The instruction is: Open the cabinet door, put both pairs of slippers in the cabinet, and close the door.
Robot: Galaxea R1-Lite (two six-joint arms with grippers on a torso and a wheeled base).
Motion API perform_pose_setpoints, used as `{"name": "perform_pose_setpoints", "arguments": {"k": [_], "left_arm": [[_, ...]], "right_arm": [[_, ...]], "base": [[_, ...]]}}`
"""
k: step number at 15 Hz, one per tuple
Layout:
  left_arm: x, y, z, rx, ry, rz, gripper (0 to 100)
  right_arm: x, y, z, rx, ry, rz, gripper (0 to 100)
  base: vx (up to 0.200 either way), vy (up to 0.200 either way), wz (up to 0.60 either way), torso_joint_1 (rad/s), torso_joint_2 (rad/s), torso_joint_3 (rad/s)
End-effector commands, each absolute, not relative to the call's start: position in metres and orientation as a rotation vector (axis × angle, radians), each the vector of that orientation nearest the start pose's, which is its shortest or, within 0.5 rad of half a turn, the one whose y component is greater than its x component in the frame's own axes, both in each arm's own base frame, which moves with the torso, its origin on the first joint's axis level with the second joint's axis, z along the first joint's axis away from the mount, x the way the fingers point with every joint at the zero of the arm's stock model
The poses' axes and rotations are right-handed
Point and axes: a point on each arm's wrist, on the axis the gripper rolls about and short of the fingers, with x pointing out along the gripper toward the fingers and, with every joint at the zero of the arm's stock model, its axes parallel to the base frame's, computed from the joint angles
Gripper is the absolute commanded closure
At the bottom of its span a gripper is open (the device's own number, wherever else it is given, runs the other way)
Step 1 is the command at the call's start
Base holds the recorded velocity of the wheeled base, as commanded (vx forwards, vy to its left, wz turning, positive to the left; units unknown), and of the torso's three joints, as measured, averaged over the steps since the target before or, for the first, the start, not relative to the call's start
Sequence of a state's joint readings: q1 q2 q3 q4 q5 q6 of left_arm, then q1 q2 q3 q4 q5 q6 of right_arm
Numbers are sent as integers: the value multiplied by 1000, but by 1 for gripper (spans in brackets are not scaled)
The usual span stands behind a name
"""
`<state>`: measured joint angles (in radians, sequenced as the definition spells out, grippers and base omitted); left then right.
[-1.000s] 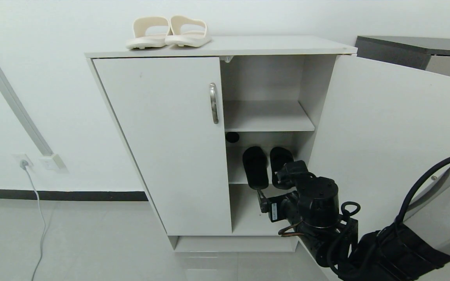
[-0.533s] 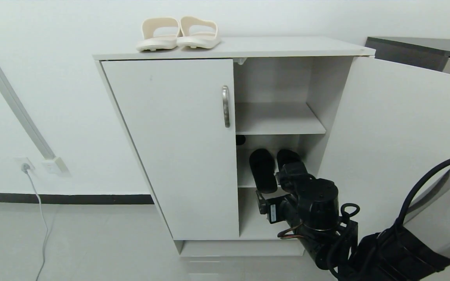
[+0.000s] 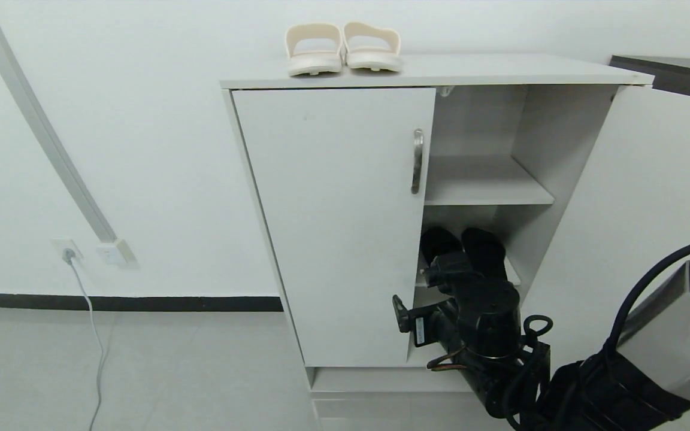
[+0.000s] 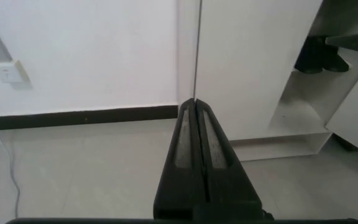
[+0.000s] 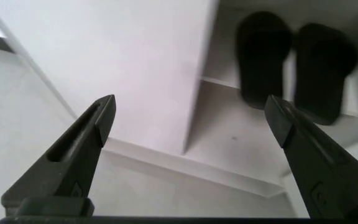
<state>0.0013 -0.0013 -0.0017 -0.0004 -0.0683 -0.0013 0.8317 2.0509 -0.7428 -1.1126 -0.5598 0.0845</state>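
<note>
step: second pair pending | black pair (image 3: 484, 248) lay on middle shelf (image 3: 513, 276); beige pair (image 3: 344, 49) sat on cabinet (image 3: 530, 67) top, left half, near front edge | right tool (image 5: 189, 104) hung released, empty, low before open half | left tool (image 4: 195, 106) clenched on nothing | next likely called for rising to grasp beige pair

The open right door (image 3: 650, 197) left the upper shelf (image 3: 483, 182) reachable. The shut left door (image 3: 333, 221) blocked the other half; black slippers (image 3: 487, 251) occupied the level below.
</note>
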Motion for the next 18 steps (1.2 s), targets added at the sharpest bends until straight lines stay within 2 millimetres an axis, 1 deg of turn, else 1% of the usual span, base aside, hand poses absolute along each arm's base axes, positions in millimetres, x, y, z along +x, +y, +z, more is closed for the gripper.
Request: {"name": "perform_pose_setpoints", "arguments": {"k": [1,6,18], "left_arm": [[-23,-2,76,-1,-1,-67,100],[-23,-2,76,-1,-1,-66,100],[-23,-2,76,-1,-3,-66,100]], "right_arm": [[247,253,97,-41,160,264,0],[246,251,97,-42,126,272,0],[245,251,93,-56,135,274,0]], "base": [[0,200,0,2,-2,7],[0,200,0,1,4,1],[0,0,0,0,0,0]]}}
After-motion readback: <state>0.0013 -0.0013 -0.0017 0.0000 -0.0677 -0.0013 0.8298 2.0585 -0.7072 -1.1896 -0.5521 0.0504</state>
